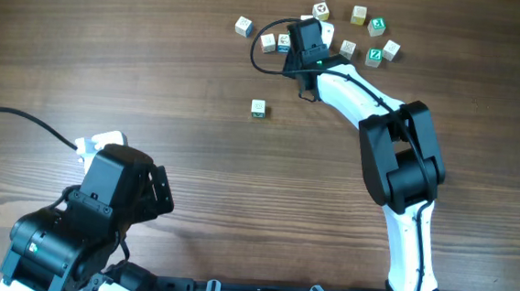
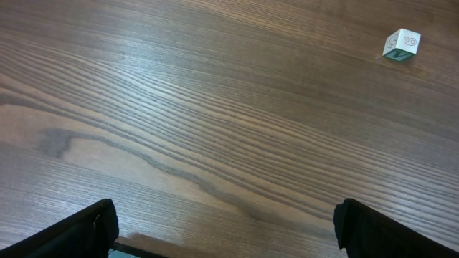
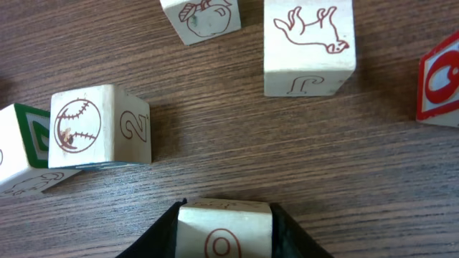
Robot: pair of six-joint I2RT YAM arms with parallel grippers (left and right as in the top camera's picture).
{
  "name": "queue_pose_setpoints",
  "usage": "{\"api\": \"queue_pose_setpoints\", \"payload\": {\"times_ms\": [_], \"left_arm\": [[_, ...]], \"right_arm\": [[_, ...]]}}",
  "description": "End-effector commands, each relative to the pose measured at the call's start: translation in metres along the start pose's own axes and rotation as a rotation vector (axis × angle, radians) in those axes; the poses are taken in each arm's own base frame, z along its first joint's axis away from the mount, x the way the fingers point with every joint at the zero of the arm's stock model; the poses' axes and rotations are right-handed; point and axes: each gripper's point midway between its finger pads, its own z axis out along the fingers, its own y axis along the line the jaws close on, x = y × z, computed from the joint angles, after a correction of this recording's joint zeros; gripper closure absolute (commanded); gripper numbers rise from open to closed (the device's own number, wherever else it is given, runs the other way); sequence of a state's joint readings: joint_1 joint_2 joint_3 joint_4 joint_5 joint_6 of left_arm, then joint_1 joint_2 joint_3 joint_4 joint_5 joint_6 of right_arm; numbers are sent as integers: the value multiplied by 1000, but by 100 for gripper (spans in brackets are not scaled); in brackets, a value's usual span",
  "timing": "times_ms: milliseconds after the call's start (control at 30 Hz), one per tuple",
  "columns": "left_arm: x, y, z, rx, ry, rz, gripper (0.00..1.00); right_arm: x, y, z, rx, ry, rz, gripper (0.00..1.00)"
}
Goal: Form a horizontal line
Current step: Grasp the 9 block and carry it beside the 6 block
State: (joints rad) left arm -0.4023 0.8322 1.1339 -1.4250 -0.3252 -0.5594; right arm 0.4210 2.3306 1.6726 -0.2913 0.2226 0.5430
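Note:
My right gripper is shut on a white cube with a red O, low over the table at the far middle. Just to its left, two white cubes stand side by side: a baseball cube with a 2 and a green-edged cube. A full row of three does not show. A lone green-marked cube sits apart, nearer the middle. My left gripper is open and empty over bare wood at the front left.
Several loose cubes lie scattered at the far right of the right gripper, around, and several lie at its left. An apple cube, an animal cube and a red-faced cube lie ahead of the fingers. A black cable loops beside the gripper.

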Motion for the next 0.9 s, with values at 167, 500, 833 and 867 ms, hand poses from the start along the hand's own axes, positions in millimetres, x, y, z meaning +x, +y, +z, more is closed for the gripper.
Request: {"api": "queue_pose_setpoints", "payload": {"times_ms": [167,500,833,867], "left_arm": [[-1,4,1,-18,-9,-17,0],[-1,4,1,-18,-9,-17,0],[-1,4,1,-18,-9,-17,0],[-1,4,1,-18,-9,-17,0]], "right_arm": [[13,-9,-8,35,79,-49,74],[72,6,-61,-67,405,-54,85],[118,24,-84,-21,519,-86,88],[120,26,-85,-22,520,-88,88]]}}
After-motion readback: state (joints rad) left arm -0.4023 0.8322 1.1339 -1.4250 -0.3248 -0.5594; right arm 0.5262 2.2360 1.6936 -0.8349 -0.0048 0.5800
